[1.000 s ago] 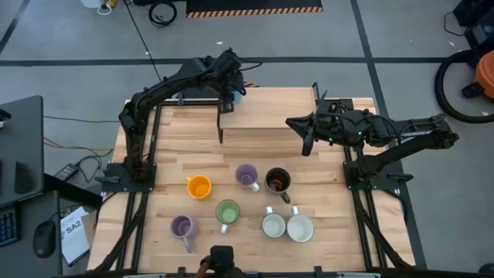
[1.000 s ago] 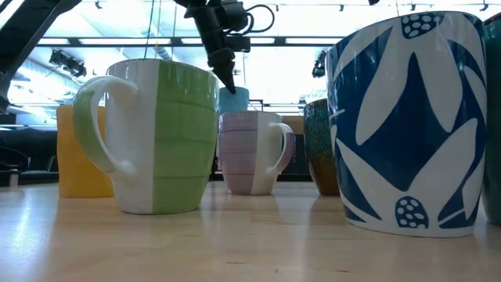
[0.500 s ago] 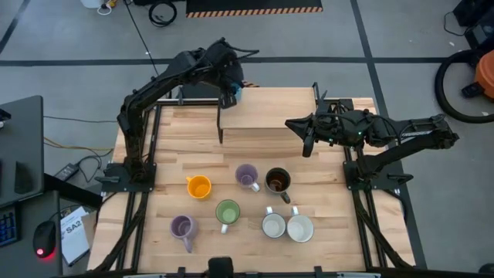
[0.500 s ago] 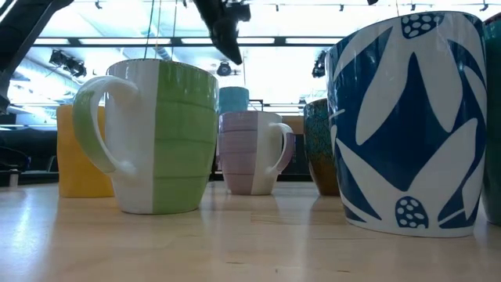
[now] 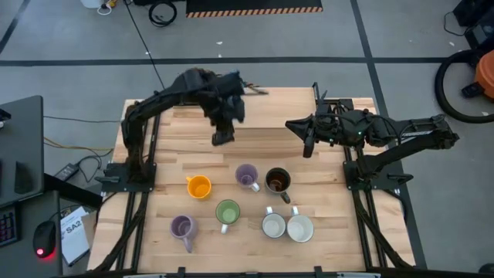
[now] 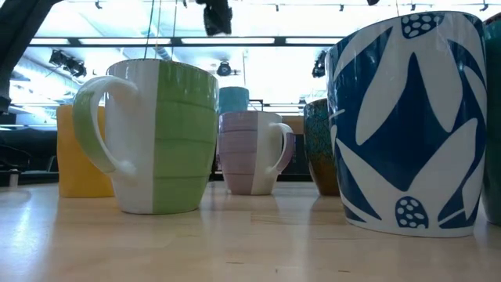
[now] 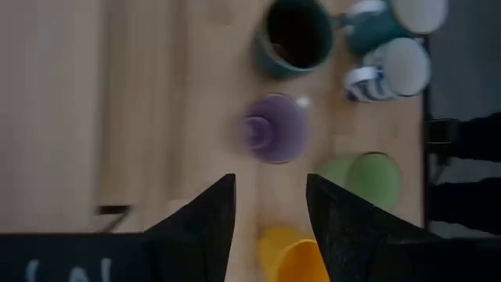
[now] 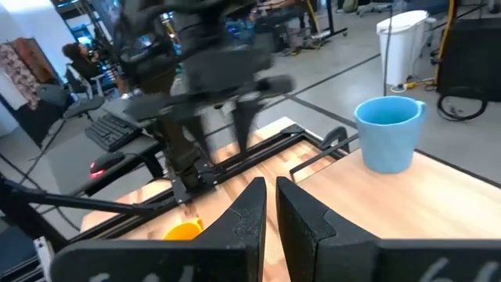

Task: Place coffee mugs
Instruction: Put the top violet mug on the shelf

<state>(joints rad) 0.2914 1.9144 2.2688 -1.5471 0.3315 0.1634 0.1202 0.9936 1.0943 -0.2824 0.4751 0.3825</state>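
The coffee mugs stand in a loose group on the near half of the bench (image 5: 154, 154): orange mug (image 5: 199, 187), lilac mug (image 5: 246, 177), dark brown mug (image 5: 278, 181), green mug (image 5: 227, 212). The blue mug (image 8: 387, 133) stands alone at the far edge. The left hand (image 5: 224, 137) hangs above the bench, fingers apart, holding nothing. The right hand (image 5: 306, 144) waits at the right side, fingers nearly closed, also empty.

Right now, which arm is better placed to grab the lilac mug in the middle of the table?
Probably the left. The left gripper hangs open above the table not far from the lilac mug, and its wrist view looks straight down on that mug. The right gripper waits farther off at the table's right side, pointing sideways.
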